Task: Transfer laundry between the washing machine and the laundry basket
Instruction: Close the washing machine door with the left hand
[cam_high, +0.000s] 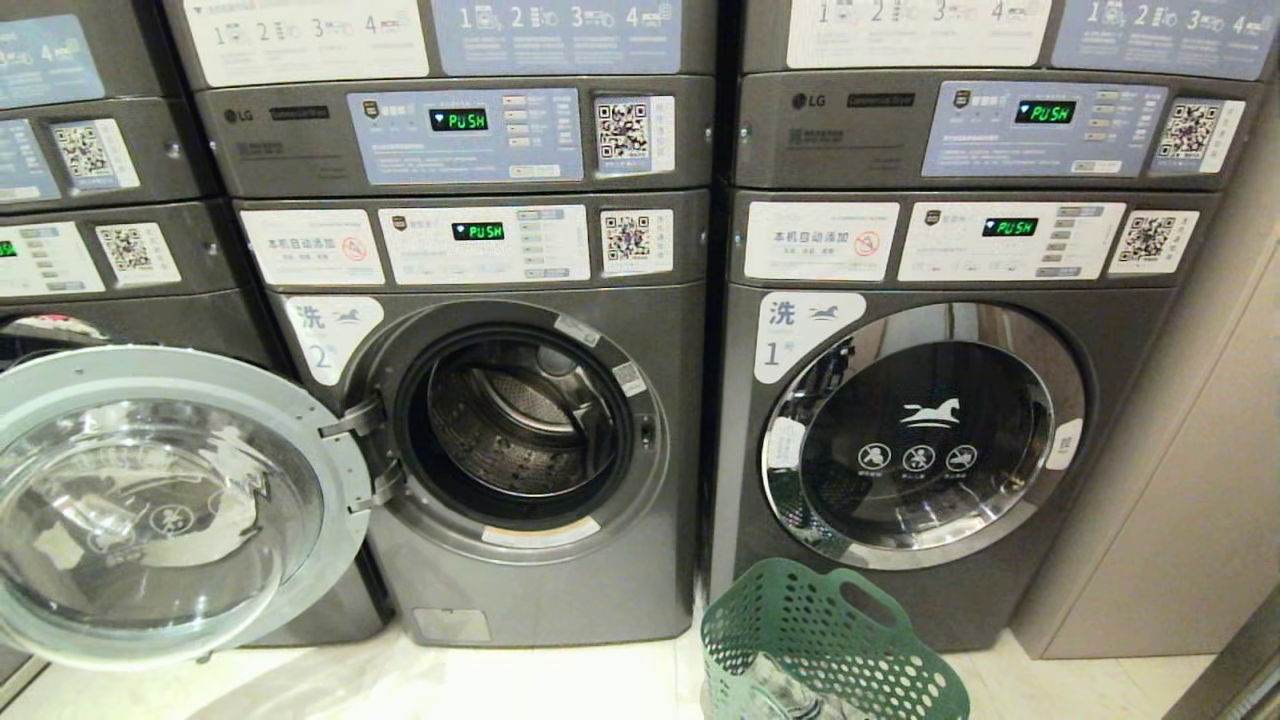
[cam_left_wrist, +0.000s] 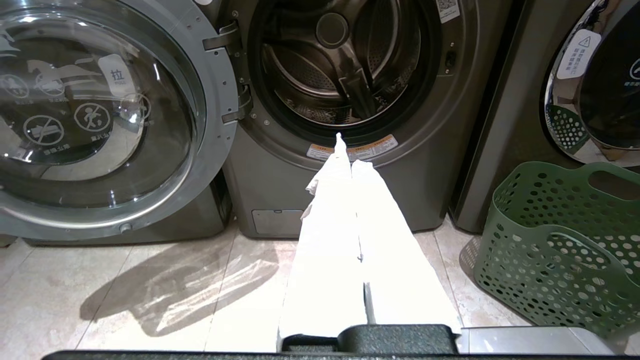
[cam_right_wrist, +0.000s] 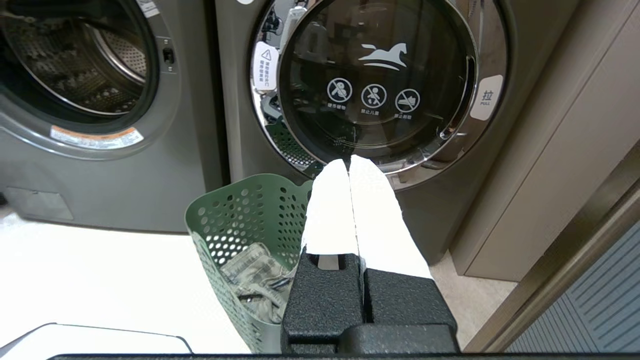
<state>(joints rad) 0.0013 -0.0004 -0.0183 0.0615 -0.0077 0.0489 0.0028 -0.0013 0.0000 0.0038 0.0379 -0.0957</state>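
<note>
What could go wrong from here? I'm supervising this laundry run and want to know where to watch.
1. The open door of washer 2 swings wide on the robot's left; the left gripper, now shut, might clip it while reaching for the drum.
2. The laundry lies low in the green basket; a grab by the right gripper could snag the perforated wall or tip the basket.

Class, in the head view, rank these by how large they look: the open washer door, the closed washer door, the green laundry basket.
1. open washer door, though it is nearest the camera
2. closed washer door
3. green laundry basket, partly cut off
</note>
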